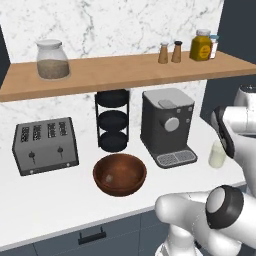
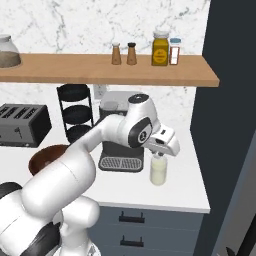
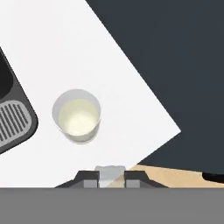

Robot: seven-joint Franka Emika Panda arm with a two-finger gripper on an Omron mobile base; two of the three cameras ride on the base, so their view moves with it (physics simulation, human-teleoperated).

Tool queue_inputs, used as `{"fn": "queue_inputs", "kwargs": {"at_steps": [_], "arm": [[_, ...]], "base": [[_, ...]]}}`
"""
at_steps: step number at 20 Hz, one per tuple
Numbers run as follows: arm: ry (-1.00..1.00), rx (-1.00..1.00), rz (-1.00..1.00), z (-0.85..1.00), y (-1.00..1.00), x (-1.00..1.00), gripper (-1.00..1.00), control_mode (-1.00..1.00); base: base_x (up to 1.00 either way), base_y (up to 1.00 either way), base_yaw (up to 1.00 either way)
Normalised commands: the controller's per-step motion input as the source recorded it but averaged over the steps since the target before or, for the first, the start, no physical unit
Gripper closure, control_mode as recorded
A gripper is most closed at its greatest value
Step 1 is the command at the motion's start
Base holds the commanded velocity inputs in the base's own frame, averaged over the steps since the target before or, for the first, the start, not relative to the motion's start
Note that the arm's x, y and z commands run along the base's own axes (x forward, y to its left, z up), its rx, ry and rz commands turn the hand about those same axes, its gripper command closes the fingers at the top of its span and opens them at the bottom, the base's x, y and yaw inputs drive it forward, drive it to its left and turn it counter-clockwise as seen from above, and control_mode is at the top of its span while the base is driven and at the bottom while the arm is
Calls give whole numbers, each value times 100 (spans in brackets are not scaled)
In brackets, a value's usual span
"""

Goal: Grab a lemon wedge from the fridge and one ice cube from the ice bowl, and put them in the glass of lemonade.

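The glass of lemonade (image 3: 77,116) stands on the white counter near its right end, next to the coffee machine; it also shows as the glass (image 2: 158,171) and the glass (image 1: 217,154). My gripper (image 3: 110,180) hangs above it, a little off to one side, shut on a small pale ice cube (image 3: 110,172) between its fingertips. From the right base view the gripper (image 2: 160,153) hovers just over the glass rim. The brown ice bowl (image 1: 120,174) sits mid-counter. The dark fridge (image 2: 231,125) rises at the right. The lemon wedge is out of view.
A coffee machine (image 1: 167,127) stands just left of the glass. Further left are a black tiered rack (image 1: 112,120) and a toaster (image 1: 45,145). A wooden shelf (image 1: 125,70) above carries a grain jar, shakers and an amber jar. The counter's corner lies close to the glass.
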Motion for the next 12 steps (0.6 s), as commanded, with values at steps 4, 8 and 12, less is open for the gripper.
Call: {"fn": "queue_inputs", "kwargs": {"at_steps": [4,8,12], "arm": [[-1,-16,0,-22,-1,23,100,-100],[0,-15,0,-28,0,15,100,-100],[0,-14,0,-35,0,9,100,-100]], "base": [[0,0,0],[0,0,0],[0,0,0]]}}
